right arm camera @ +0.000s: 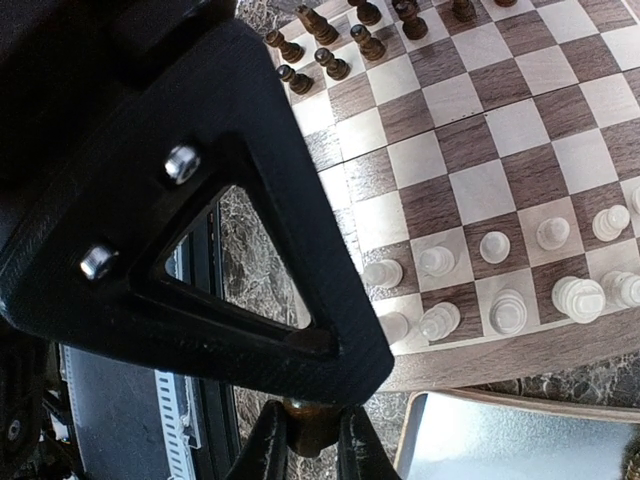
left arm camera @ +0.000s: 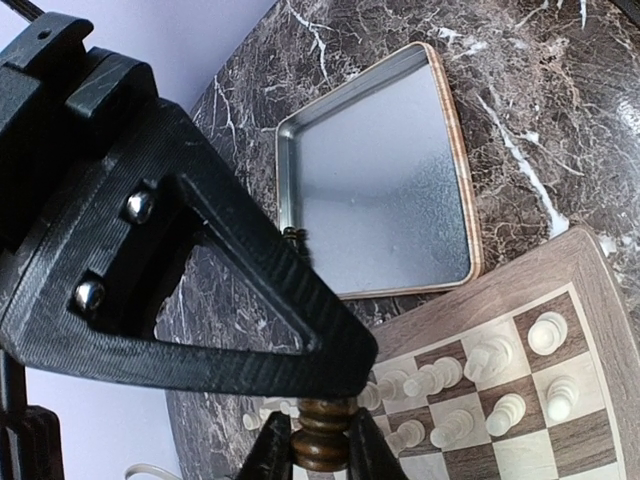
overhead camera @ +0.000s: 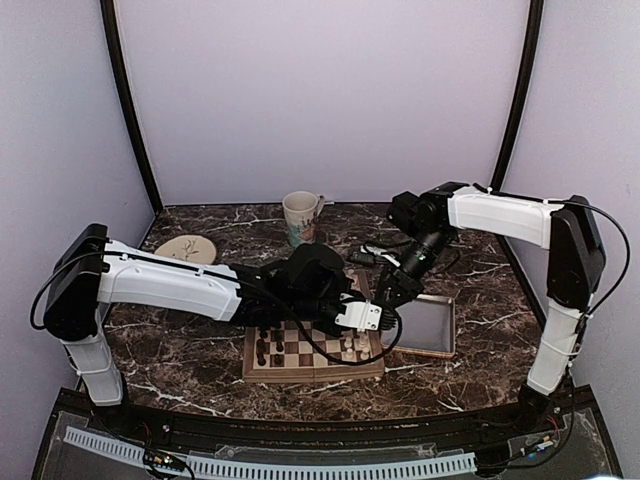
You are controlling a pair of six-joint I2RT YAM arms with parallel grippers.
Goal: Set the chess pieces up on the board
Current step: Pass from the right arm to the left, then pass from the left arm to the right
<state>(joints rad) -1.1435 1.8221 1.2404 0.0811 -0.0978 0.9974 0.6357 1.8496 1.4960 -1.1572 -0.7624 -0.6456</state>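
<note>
The chessboard (overhead camera: pixel 300 368) lies at the table's front centre. Dark brown chessmen (overhead camera: pixel 268 345) stand on its left side and cream-white ones on its right. My left gripper (overhead camera: pixel 360 325) hangs over the board's right edge. In the left wrist view the left gripper (left arm camera: pixel 320 452) is shut on a dark brown turned chess piece (left arm camera: pixel 322 440) above the white chessmen. My right gripper (overhead camera: pixel 388 298) is just right of it, between board and tray. In the right wrist view the right gripper (right arm camera: pixel 312 445) is shut on a dark brown piece (right arm camera: pixel 315 425). Several dark chessmen (right arm camera: pixel 325 40) stand at the board's (right arm camera: pixel 470 150) far side.
A shiny metal tray (overhead camera: pixel 432 325) lies right of the board and shows a dark chess piece at its left edge in the left wrist view (left arm camera: pixel 375 190). A mug (overhead camera: pixel 300 217) stands at the back centre. A pale plate (overhead camera: pixel 186 249) lies at the back left. The two grippers are close together.
</note>
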